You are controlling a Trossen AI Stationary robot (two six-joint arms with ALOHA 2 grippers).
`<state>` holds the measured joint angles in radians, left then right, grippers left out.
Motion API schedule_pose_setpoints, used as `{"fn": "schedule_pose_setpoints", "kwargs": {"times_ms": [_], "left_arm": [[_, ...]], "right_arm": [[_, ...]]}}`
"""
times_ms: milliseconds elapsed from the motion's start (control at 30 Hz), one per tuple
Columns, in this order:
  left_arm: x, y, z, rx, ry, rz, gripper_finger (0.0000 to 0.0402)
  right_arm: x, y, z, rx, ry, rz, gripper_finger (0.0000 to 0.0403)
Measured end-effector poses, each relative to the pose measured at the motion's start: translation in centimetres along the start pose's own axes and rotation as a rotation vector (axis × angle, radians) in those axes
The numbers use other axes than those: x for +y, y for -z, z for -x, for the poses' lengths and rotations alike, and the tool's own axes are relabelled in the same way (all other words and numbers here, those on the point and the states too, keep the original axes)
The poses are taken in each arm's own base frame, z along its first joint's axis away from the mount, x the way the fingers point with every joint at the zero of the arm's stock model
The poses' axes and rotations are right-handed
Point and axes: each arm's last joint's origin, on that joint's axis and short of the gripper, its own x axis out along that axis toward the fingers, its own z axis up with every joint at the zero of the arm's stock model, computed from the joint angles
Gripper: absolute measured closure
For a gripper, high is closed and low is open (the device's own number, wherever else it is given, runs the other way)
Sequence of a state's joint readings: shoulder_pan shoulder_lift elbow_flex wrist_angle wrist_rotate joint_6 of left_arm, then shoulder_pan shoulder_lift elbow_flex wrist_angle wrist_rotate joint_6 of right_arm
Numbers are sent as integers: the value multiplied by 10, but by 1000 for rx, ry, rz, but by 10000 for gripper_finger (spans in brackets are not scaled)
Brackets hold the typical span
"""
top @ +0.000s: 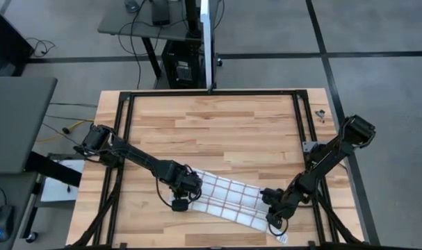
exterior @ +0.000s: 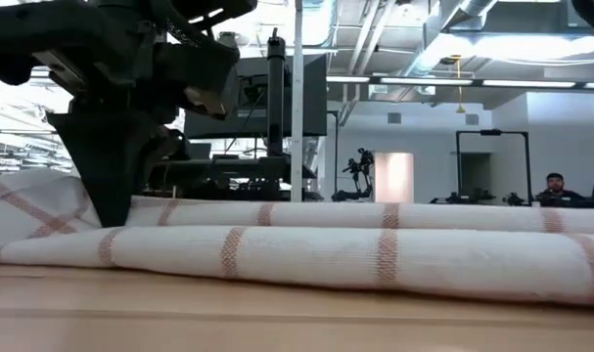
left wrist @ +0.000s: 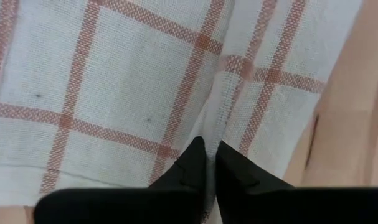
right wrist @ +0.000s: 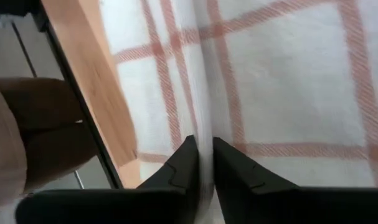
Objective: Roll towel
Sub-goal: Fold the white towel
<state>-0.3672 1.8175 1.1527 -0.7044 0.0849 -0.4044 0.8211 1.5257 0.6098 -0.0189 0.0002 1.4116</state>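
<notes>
Wooden worktop (top: 217,125) in a grey-floored lab, with a checked towel (top: 224,198) lying near its front edge between two dark arms.

Largest is the plank worktop, framed by black rails, with a desk and cables beyond its far side. On it the towel, white with red-brown grid lines, lies as a long folded band running slantwise from the left arm to the right arm; in the low view it shows as two stacked layers (exterior: 375,249). The left gripper (top: 179,200) sits at the towel's left end, its fingers (left wrist: 189,171) nearly together, pinching a raised fold of cloth. The right gripper (top: 274,217) sits at the right end by the worktop's front edge, its fingers (right wrist: 235,168) likewise clamped on a thin ridge of cloth. A person shows far off in the room behind.
</notes>
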Motion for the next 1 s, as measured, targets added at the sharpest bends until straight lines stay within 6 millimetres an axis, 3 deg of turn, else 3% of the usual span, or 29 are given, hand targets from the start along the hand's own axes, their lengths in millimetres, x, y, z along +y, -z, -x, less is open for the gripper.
{"fn": "schedule_pose_setpoints", "kwargs": {"times_ms": [133, 333, 500, 600, 800, 1000], "left_arm": [[2, 0, 3, 27, -12, -7, 334], [5, -10, 29, 64, -75, -52, 268], [3, -18, 62, -26, -124, -93, 250], [-3, -18, 71, -81, -107, -137, 249], [-28, -10, 54, -153, 26, -291, 256], [-26, 20, 16, -42, 56, -216, 264]], "right_arm": [[1, -2, 6, 13, -10, -9, 319], [2, -2, 32, 29, -18, -39, 264], [6, 1, 58, 31, -80, -88, 226], [15, 2, 65, -56, -168, -77, 216], [32, -4, 43, -345, -267, 69, 220], [21, -4, 0, -192, -196, 77, 232]]}}
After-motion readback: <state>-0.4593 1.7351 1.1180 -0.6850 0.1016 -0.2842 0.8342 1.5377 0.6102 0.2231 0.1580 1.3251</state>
